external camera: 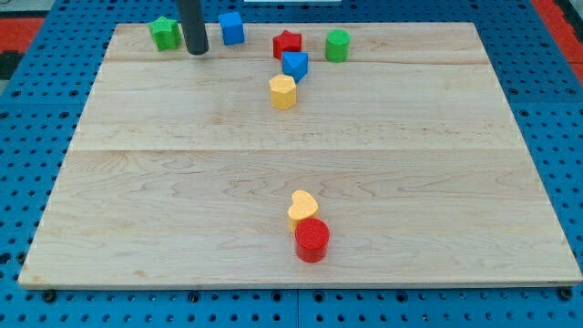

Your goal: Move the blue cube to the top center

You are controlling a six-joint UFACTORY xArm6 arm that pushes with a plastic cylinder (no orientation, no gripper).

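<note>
The blue cube (232,28) stands near the board's top edge, left of centre. My tip (196,51) rests on the board just left of the cube, between it and a green star block (165,33). A gap shows between the tip and the cube. A red star block (287,43) lies right of the cube. A blue triangular block (294,65) sits just below the red star.
A green cylinder-like block (338,45) sits right of the red star. A yellow hexagonal block (283,92) lies below the blue triangular block. Near the view's bottom centre a yellow heart block (302,207) touches a red cylinder (311,240). The wooden board (137,182) lies on a blue pegboard.
</note>
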